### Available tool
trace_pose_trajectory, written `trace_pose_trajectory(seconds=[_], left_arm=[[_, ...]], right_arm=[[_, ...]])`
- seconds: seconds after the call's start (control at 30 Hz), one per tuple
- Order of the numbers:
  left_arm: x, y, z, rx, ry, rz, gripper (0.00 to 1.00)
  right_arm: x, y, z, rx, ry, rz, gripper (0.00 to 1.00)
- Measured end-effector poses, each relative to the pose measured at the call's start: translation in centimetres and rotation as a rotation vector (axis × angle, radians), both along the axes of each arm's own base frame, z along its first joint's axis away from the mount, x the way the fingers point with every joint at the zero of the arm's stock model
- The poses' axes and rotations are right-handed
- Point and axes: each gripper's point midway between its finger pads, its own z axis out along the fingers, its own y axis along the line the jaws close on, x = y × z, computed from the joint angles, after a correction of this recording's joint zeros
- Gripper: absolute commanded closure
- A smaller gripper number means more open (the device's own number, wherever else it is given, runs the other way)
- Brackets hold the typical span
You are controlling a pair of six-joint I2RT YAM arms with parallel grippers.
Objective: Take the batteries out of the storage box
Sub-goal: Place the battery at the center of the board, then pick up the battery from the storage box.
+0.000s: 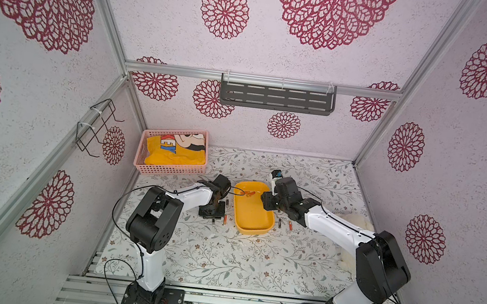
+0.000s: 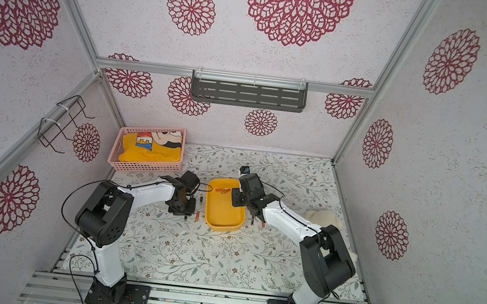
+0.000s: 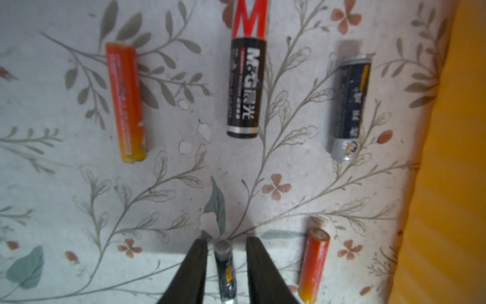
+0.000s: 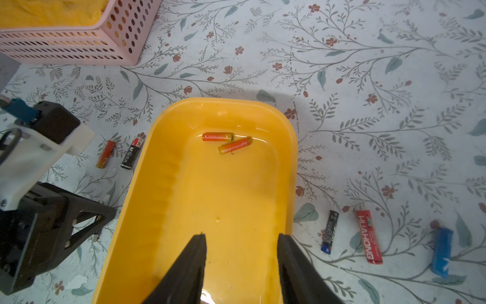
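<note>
Floral worktop, nearly done: left claw, at 9 o'clock of the storage box, sits spread around a black battery. Right claw hangs spread over the box; two orange batteries at its 12 o'clock end want pinching next.

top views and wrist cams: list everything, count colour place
storage box: one, yellow-orange, mid-table
batteries in box: two, orange, far end
batteries left of box: five, two orange, three dark, on the table
batteries right of box: three, black, red, blue, on the table
basket: one, pink, far left corner, holds yellow cloth
shelf: one, dark grey, back wall
wire rack: one, black, left wall
fluffy thing: one, white, right edge
left hand: one, black, open astride dark battery
right hand: one, black, open, over the box
</note>
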Motion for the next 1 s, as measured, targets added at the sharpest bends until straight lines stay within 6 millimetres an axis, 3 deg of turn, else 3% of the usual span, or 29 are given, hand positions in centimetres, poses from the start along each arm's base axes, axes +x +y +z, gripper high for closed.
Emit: trace_pose_trajectory(seconds=[0.23,0.37,0.6,0.83,0.9,1.0], left_arm=[[0.0,0.4,0.3,0.023,0.0,0.004,0.57],[0.3,-0.1,2.1,0.004,-0.029,0.006,0.54],[1.2,-1.8,8.7,-0.068,-0.185,-0.02,0.5],[1.6,-2.8,16.8,-0.199,-0.477,-0.059,0.45],[1.4,-2.6,17.9,-0.235,-0.558,-0.065,0.45],[0.6,-2.2,17.8,-0.256,-0.618,-0.076,0.44]], right_arm=[[1.5,2.2,-0.3,0.022,0.046,-0.011,0.53],[1.8,2.7,-1.4,0.037,0.089,-0.044,0.53],[2.5,2.8,-3.9,0.037,0.14,-0.111,0.55],[3.6,3.2,-4.2,0.07,0.14,-0.181,0.57],[4.2,3.4,-4.3,0.077,0.133,-0.202,0.57],[4.9,3.4,-4.9,0.071,0.126,-0.232,0.56]])
